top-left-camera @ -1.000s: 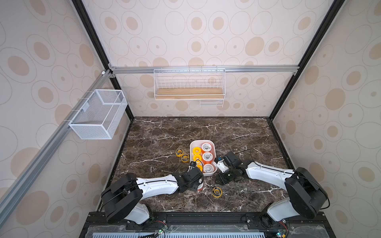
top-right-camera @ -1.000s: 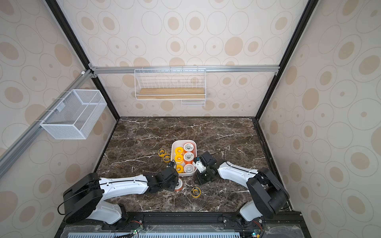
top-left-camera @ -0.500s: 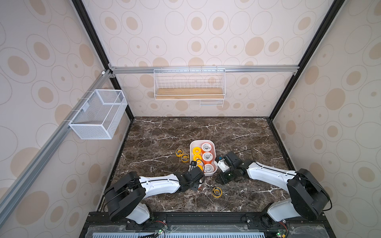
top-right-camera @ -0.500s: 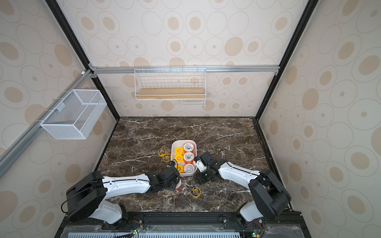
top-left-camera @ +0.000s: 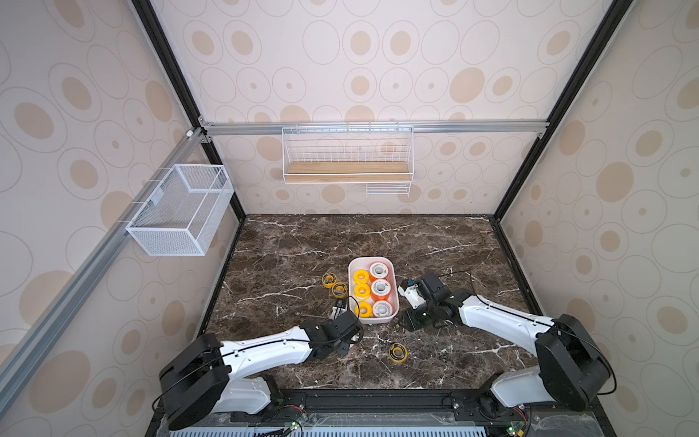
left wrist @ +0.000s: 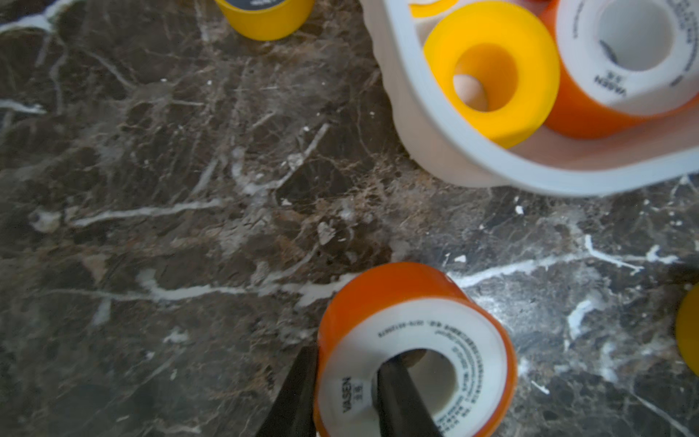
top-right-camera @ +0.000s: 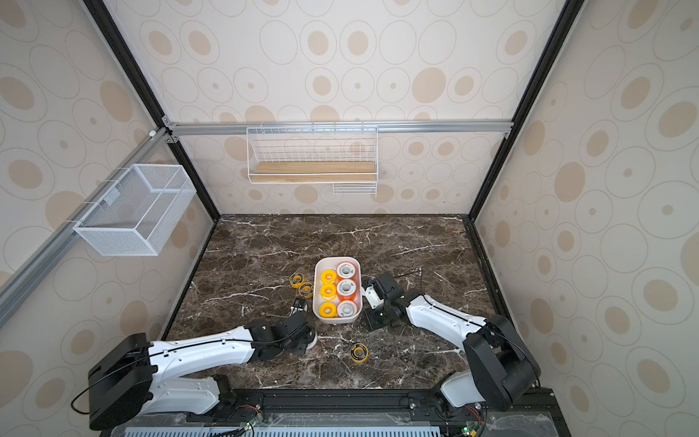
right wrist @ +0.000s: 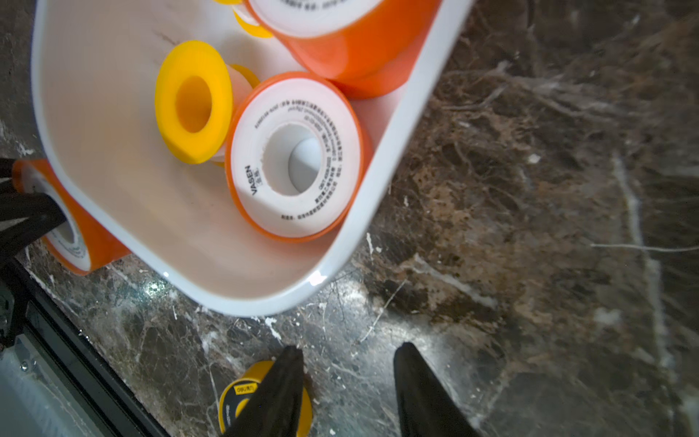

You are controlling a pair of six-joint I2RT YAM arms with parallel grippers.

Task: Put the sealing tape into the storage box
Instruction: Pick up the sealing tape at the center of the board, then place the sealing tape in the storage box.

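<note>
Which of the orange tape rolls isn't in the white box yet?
The orange roll on the marble beside the storage box, its wall pinched by the left gripper. The other three sit inside.

Marble tabletop (top-left-camera: pixel 302 246) | on it: storage box (top-left-camera: pixel 378 320); orange spool (left wrist: pixel 416 333) beside it; three yellow-black spools (top-left-camera: pixel 398 352)

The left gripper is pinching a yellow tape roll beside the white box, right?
No, the tape roll is orange with a white face, not yellow. The left gripper is pinching it beside the white box, as the left wrist view shows.
</note>
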